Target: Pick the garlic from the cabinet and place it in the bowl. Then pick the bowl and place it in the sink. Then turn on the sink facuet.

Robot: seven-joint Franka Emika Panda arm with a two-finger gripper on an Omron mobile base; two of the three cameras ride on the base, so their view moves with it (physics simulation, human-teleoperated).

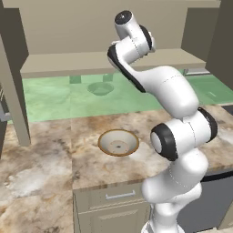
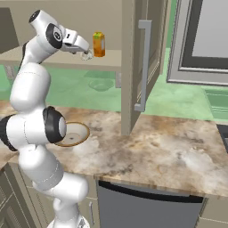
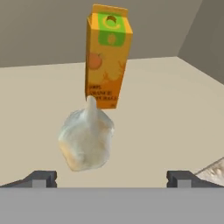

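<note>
From my end the arm is stretched up into the cabinet [image 2: 62, 60], with the gripper [image 2: 83, 52] hanging just above the shelf board. The claw is spread wide apart with nothing in it — in the hand view the two dark fingertips [image 3: 41, 178] sit far off to either side at the bottom, and the garlic [image 3: 86, 139] lies between them a bit further in, not touching either one as far as I can see.

The garlic is a pale, bumpy bulb with its pointy tip aimed up toward the orange carton [image 3: 107, 57]. That carton stands upright right behind it on the same shelf, green patch at the top, orange print down the front. From the right base view the garlic [image 2: 86, 55] is just a small whitish blob at the gripper's tip, with the carton [image 2: 99, 44] just beside it toward the cabinet's side panel.

The bowl [image 1: 118, 142] is down on the marbled counter [image 1: 45, 154], well below the shelf and roughly under the arm's reach — tan rim, cream inside, sitting flat and upright. In the right base view part of the bowl [image 2: 75, 133] pokes out from behind the arm's elbow joint.

A cabinet door [image 2: 144, 62] with a long metal handle hangs open to the right of the shelf. Beige-fronted drawers [image 1: 113, 200] sit under the counter edge.
</note>
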